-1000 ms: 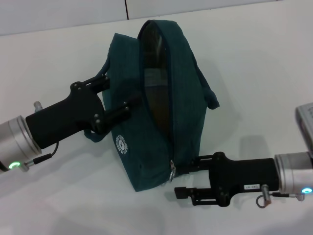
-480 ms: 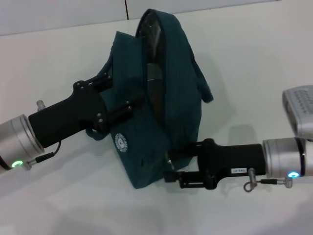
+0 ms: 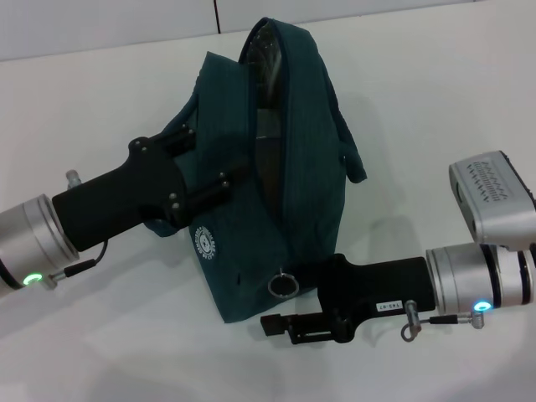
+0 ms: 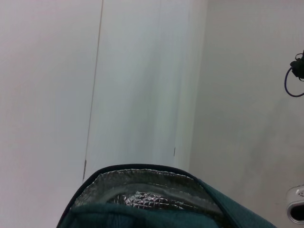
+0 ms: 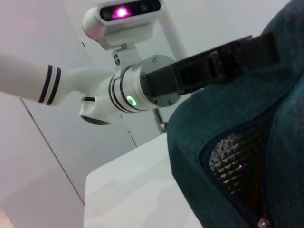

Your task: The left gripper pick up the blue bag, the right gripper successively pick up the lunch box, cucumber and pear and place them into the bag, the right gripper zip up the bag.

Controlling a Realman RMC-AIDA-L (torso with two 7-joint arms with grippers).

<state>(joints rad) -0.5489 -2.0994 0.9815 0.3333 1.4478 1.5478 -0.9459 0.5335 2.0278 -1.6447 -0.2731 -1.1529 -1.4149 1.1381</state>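
Zipping step, by the look of it, with the packing likely done, though hard to see what sits inside. Standing up on the white table point(image 3: 435, 100): the bag point(image 3: 251, 218), mouth wide open, shiny silver lining point(image 4: 142, 197) showing, not yet zipped. Gripped on its side by the left gripper point(image 3: 213, 157), fingers squeezed onto the cloth near a handle, keeping the bag up. Down low at the near end of the bag: the right gripper point(image 3: 289, 301), fingers apart, nothing held between them. Just beside it, hanging loose at the low end of the zipper: the little metal ring point(image 3: 283, 286). Next, most likely: nudge the right gripper to the ring, pinch it tight, then pull up and along the zipper to the far end. Needs a firm hold from the left side so the bag does not tip or slide.
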